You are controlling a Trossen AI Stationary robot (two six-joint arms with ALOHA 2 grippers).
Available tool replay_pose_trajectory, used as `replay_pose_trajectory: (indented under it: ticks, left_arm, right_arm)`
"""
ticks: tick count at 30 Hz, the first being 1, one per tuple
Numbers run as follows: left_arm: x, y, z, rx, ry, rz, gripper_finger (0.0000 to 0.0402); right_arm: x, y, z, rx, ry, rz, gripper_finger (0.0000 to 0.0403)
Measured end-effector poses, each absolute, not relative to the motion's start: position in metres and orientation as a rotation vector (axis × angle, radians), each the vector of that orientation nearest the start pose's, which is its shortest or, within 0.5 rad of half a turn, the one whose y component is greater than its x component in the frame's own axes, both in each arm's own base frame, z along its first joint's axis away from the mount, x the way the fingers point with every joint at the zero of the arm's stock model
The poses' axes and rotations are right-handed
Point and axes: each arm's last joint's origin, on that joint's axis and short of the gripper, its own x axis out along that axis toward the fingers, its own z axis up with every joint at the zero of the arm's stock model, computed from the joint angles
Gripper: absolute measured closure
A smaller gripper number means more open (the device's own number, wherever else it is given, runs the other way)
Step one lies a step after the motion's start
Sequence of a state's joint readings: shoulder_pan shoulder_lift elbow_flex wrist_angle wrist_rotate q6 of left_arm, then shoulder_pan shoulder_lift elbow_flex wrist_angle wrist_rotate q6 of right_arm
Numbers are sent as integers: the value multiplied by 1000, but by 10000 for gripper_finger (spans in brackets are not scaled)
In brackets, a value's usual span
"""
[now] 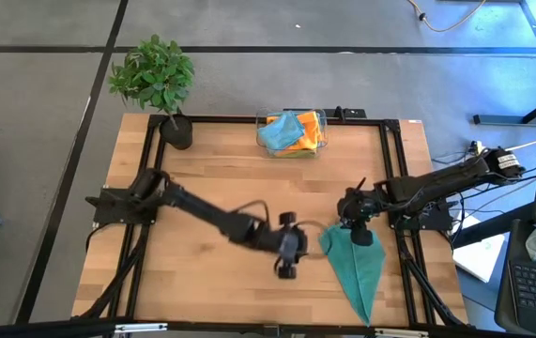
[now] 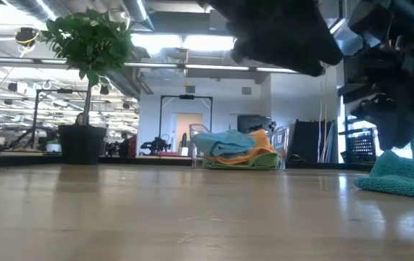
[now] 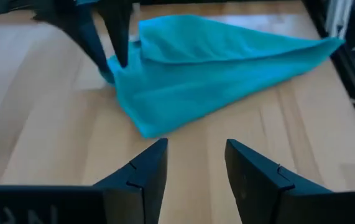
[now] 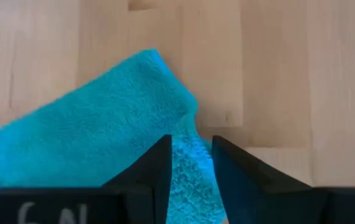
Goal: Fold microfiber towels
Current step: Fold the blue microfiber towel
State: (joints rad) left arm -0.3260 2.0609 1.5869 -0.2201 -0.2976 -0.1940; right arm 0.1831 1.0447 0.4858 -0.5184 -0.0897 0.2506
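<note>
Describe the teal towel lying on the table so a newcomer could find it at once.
Start at the wooden table and go to its near right corner, opposite the potted plant. There the teal towel lies in a long pointed shape, under the open right gripper. The other towels sit piled in the clear bin.

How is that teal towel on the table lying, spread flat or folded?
Folded: the teal towel lies doubled into a long triangle, one layer overlapping another, its top corner under the open right gripper.

towels on table: 1 teal (image 1: 357, 265) | bin (image 1: 291, 133): 1 (several towels inside) | plant (image 1: 155, 80): 1
</note>
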Motion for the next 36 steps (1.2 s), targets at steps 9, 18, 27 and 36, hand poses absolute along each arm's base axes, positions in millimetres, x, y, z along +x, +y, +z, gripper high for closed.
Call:
replay_pose_trajectory:
  ticks: [9, 18, 27, 36]
  left_arm:
    - [457, -89, 227, 0, 671, 59, 249]
    - [455, -101, 227, -70, 668, 66, 249]
    - [436, -148, 222, 31, 717, 66, 249]
    - [419, -169, 222, 54, 760, 144, 249]
  right_arm:
    - [178, 35, 180, 89, 1053, 113, 204]
    - [185, 40, 152, 157, 1252, 104, 147]
    - [195, 53, 141, 250, 1267, 199, 189]
    - [219, 80, 160, 128, 867, 243, 331]
